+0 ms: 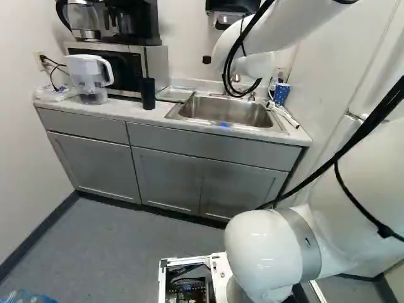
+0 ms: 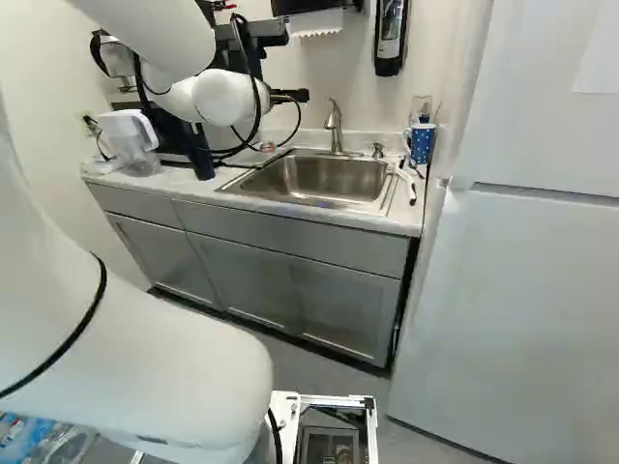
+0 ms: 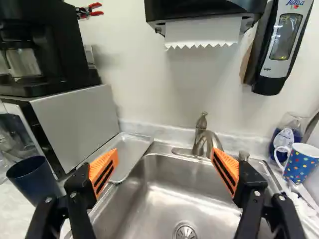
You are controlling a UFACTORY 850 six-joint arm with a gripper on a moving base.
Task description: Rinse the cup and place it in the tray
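Note:
Past the white wrist in the right base view, part of my black gripper (image 2: 290,96) shows; the arm hides the rest. In the wrist view the gripper (image 3: 163,167) stands open, orange pads wide apart and nothing between them. A dark blue cup (image 3: 34,179) is on the counter, outside the finger on the microwave side, near the sink's edge; the left base view also shows this cup (image 1: 148,93). The metal tray (image 3: 132,149) lies between microwave and sink, partly behind that finger. The sink (image 3: 164,191) and its faucet (image 3: 203,137) are ahead between the fingers.
A microwave (image 3: 82,124) stands beside the tray, with a coffee machine on top. Beyond the sink are a dotted mug (image 3: 299,162) and a soap bottle. A towel dispenser (image 3: 204,12) and a soap dispenser (image 3: 281,45) hang on the wall. A white pitcher (image 1: 88,72) stands farther along the counter.

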